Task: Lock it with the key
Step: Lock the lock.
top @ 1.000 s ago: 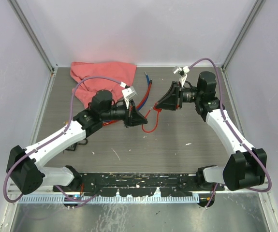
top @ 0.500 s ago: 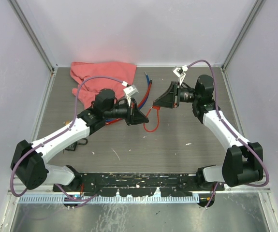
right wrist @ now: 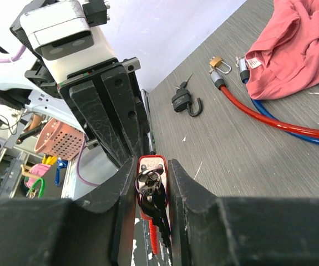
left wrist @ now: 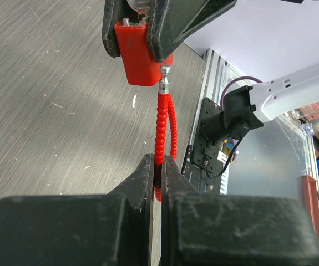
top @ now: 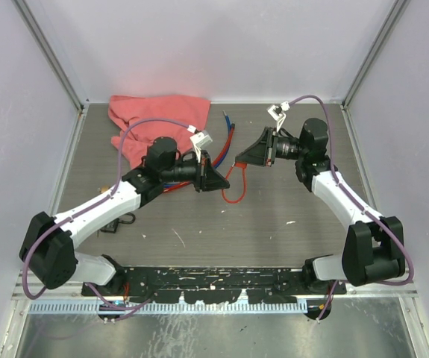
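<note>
We see the red lock body [left wrist: 140,55] [top: 240,164] [right wrist: 151,162] clamped in the right jaws, which close narrow on its two sides. It hangs above the bench [top: 274,216] near the middle, between the two arms. The left jaws are nearly closed, pinching the red ribbed cable [left wrist: 162,127] [top: 234,199] just below the body. From there the cable runs straight up to a metal tip [left wrist: 165,75]. The tip is free, beside the body and not in it. In the top view the rest of the cable loops down in the air under the two sets of jaws. In the right wrist view a bunch of dark keys [right wrist: 151,194] on a ring hangs at the body's face, between the right fingers; we cannot tell if one is in the keyhole. A pink cloth [top: 158,119] [right wrist: 298,39] lies at the back left. Beside it a thick red cable [right wrist: 270,119] and a blue cable [right wrist: 292,136] run side by side. A black padlock [right wrist: 184,102] with its shackle open and a small brass padlock [right wrist: 218,62] lie near them on the bench.
</note>
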Controlling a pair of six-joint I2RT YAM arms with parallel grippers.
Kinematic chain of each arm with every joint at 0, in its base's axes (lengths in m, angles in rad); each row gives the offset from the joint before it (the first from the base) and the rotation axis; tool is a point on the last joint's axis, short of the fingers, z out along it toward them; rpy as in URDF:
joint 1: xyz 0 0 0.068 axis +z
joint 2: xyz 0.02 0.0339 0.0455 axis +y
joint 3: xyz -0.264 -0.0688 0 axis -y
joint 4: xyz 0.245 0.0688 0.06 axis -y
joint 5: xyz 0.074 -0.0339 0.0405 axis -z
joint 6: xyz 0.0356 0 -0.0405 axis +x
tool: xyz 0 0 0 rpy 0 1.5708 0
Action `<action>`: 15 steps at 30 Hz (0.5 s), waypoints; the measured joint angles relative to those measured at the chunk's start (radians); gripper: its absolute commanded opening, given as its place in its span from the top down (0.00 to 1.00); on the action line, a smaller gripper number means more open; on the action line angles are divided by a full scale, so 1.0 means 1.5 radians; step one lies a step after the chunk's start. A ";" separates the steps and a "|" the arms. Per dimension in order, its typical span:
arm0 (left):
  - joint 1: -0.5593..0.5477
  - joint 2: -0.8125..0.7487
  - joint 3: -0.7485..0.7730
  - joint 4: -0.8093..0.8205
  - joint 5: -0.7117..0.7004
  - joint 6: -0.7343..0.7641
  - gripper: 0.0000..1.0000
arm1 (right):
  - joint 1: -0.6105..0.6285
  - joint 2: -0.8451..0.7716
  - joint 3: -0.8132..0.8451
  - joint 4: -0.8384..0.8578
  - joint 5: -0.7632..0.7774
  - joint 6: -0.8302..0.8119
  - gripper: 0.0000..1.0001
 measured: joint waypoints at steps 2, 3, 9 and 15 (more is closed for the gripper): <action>0.002 0.001 -0.006 0.007 0.002 -0.003 1.00 | 0.000 0.000 -0.005 0.000 0.005 0.003 0.99; 0.002 0.001 -0.009 0.013 0.001 -0.004 1.00 | 0.000 0.001 -0.006 0.000 0.008 0.004 0.99; 0.003 0.001 -0.029 0.041 -0.006 -0.018 1.00 | -0.006 0.004 -0.020 0.027 0.021 0.032 0.99; 0.005 0.001 -0.042 0.061 -0.012 -0.044 1.00 | -0.011 0.018 -0.030 0.095 0.028 0.089 0.99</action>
